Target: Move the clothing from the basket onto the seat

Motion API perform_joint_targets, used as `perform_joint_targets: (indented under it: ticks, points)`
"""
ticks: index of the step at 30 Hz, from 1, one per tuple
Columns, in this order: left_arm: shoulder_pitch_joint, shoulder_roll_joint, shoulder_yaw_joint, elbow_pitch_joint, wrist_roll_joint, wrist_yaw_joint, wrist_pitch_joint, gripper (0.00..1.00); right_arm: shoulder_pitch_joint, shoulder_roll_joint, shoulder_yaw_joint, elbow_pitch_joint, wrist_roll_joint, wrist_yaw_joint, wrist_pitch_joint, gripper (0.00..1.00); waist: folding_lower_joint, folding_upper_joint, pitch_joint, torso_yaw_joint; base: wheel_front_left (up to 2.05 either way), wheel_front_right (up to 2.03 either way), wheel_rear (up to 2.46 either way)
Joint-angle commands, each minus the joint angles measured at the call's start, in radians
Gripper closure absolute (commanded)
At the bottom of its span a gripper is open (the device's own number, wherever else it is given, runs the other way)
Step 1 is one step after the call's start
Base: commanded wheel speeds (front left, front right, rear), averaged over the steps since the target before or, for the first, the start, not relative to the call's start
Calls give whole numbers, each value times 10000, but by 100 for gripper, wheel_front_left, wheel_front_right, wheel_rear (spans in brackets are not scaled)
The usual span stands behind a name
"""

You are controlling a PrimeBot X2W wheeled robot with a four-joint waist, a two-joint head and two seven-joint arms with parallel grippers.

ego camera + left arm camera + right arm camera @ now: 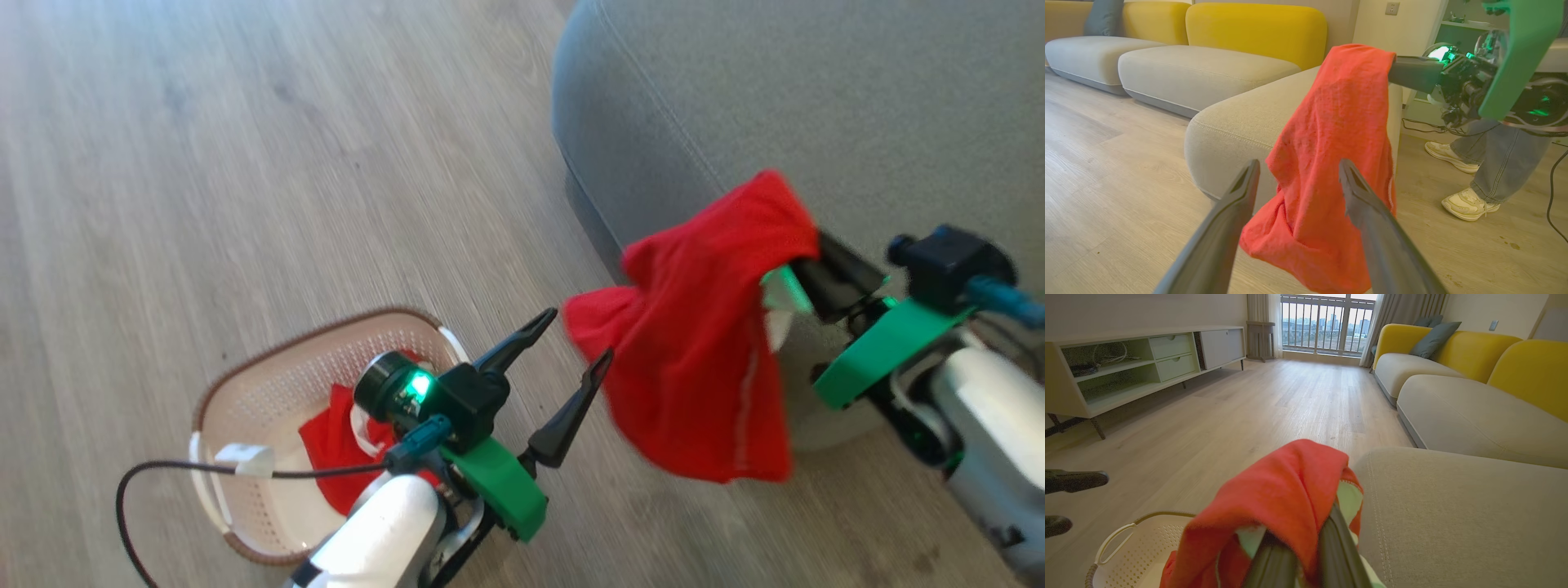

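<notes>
Red garment point(702, 343) clamped in the closed right gripper point(820, 265), draped below it against the rounded corner of the grey seat point(816, 98). Just to its left, left gripper point(577, 336) spread wide and empty, tips near the cloth. Under that gripper's wrist, more red clothing point(331, 445) in the basket point(269, 359) on the wood floor point(245, 163).

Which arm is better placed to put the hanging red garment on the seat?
Right. The right gripper is shut on the red garment, which hangs beside the grey seat. The left gripper stands open, holding nothing, near the basket.
</notes>
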Motion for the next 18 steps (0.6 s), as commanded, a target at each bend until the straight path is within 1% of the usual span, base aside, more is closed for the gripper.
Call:
perform_joint_targets:
  ticks: [1,5,7,8,9,13,15,16,17,18]
  points:
    - [-593,-66,244,-313,125,25,-113,0,-13,-275,-453,-395,35,-2,-67,100,1,-1,353,-147,0,0,0]
    - [-829,-38,119,-379,257,12,-38,0,-121,-401,-1144,-522,58,-2,-67,100,1,-1,971,-63,0,0,0]
    - [-1083,24,71,-437,368,-13,58,0,-336,-379,-1616,-569,63,-2,-67,100,1,-1,1443,35,0,0,0]
    - [-1083,24,71,-437,368,-13,58,0,-336,-379,-1616,-569,63,-2,-67,100,1,-1,1443,35,0,0,0]
    - [-1248,54,45,-462,431,-31,120,0,-471,-360,-1860,-570,76,-2,-67,100,1,-1,1708,114,0,0,0]
    - [-2106,156,56,-557,623,-111,387,0,-1296,-263,-3010,-461,168,-2,-67,100,1,-1,3032,444,0,0,0]
    - [-2660,281,95,-628,831,-133,530,0,-1895,-313,-3532,-255,94,-2,-67,100,1,-1,3797,568,0,0,0]
    - [-2943,333,131,-671,922,-138,612,0,-2243,-343,-3800,-117,90,-2,-67,100,1,-1,4217,620,0,0,0]
    - [-3535,484,171,-756,1142,-168,767,0,-3005,-409,-4346,274,187,-2,-67,100,1,-1,5025,703,0,0,0]
    - [-3787,546,177,-793,1221,-188,829,0,-3401,-510,-4608,494,229,-2,-67,100,1,-1,5378,740,0,0,0]
